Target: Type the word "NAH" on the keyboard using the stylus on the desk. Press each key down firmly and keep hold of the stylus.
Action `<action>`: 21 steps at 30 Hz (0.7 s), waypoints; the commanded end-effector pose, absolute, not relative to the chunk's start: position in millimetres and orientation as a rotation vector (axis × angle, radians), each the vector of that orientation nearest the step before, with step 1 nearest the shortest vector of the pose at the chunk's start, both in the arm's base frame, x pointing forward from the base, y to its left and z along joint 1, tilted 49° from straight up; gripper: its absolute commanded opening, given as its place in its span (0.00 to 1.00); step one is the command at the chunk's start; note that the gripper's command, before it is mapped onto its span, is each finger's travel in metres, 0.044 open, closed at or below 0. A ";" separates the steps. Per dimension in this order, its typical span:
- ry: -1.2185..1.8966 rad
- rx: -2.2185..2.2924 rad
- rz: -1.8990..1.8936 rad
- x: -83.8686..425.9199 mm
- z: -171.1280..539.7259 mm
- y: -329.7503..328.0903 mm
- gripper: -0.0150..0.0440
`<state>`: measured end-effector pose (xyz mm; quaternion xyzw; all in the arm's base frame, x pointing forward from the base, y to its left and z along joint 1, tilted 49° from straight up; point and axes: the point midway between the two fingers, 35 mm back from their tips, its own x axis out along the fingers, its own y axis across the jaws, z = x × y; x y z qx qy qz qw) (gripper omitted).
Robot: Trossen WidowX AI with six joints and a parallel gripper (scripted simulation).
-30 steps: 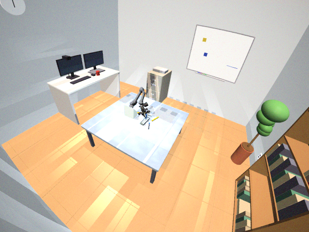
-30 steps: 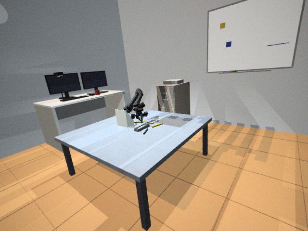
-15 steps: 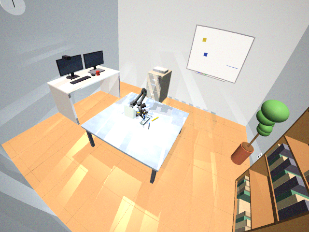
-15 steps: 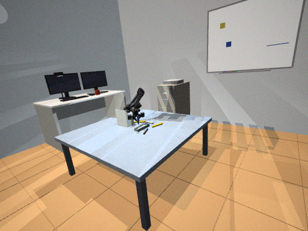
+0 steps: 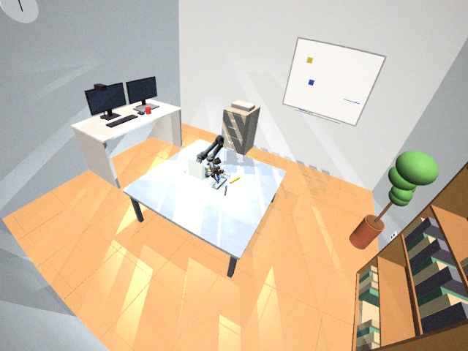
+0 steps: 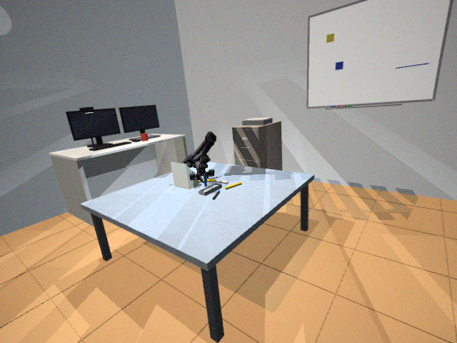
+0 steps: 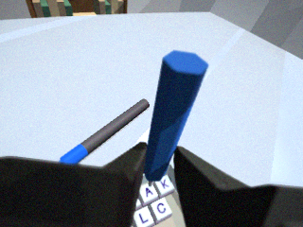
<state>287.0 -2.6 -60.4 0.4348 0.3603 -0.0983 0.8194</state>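
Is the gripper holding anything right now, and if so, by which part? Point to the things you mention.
Yes: the gripper (image 5: 216,174) (image 6: 202,177) (image 7: 159,150) holds the blue stylus (image 5: 218,178) (image 6: 205,180) (image 7: 176,101) by its lower part, near the tip.

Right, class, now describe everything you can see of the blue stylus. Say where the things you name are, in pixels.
The blue stylus (image 5: 218,178) (image 6: 205,180) (image 7: 172,111) is a thick, smooth, faceted rod, perhaps plastic, with a flat top and a small dark tip. It stands nearly upright, clamped in the hand (image 5: 217,175) (image 6: 203,179) (image 7: 161,153). The tip is at the A key (image 7: 149,191); whether it touches is unclear.
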 end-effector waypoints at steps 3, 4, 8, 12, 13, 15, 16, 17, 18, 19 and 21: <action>0.766 0.927 -0.216 287.3 -62.6 -1.6 0.39; 0.766 0.927 -0.216 287.4 -62.8 -1.6 0.39; 0.766 0.927 -0.216 287.4 -64.6 0.2 0.39; 0.767 0.927 -0.216 287.2 -66.9 2.8 0.39; 0.767 0.927 -0.216 287.1 -67.4 3.4 0.39; 0.767 0.927 -0.216 286.9 -68.7 4.9 0.39; 0.767 0.927 -0.216 286.8 -69.4 5.7 0.39; 0.767 0.927 -0.216 286.8 -69.9 6.2 0.39; 0.767 0.927 -0.216 286.7 -70.0 6.4 0.39; 0.767 0.927 -0.216 286.7 -70.3 6.7 0.39; 0.767 0.927 -0.216 286.6 -71.1 7.6 0.39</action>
